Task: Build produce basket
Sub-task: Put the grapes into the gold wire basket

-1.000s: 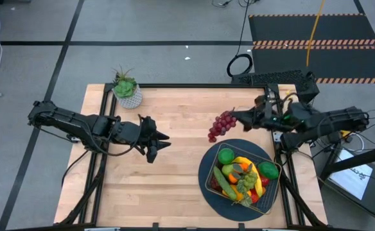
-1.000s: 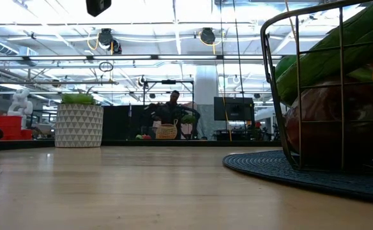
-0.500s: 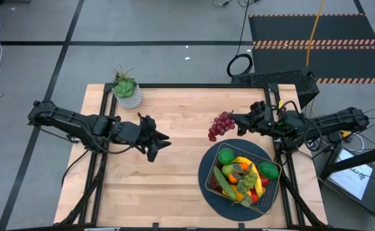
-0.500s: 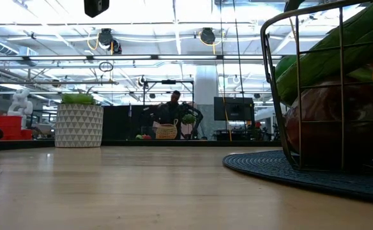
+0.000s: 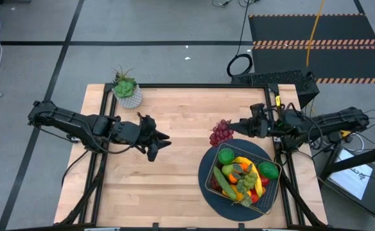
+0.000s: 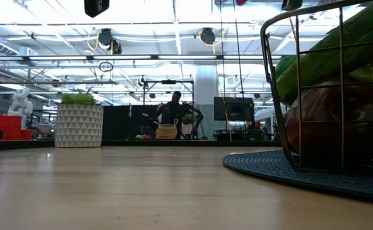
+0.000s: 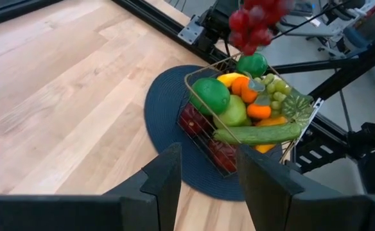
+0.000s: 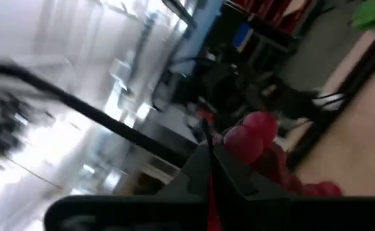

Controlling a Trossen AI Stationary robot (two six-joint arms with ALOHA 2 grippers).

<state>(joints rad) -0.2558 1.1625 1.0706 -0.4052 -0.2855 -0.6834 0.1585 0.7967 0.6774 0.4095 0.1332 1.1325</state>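
Right gripper (image 5: 234, 125) closed on the stem of the purple grapes (image 5: 221, 133), held above the tabletop near its right edge, just beside the basket (image 5: 243, 172); basket full of produce on the blue mat (image 5: 206, 168) at the right front corner. Left gripper (image 5: 164, 142) hovers mid-tabletop, fingers apart, holding nothing.

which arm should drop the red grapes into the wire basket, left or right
Right. The right end effector already holds the red grape bunch beside the dark wire-mesh basket. The left end effector hovers over the bare wooden table, farther off.
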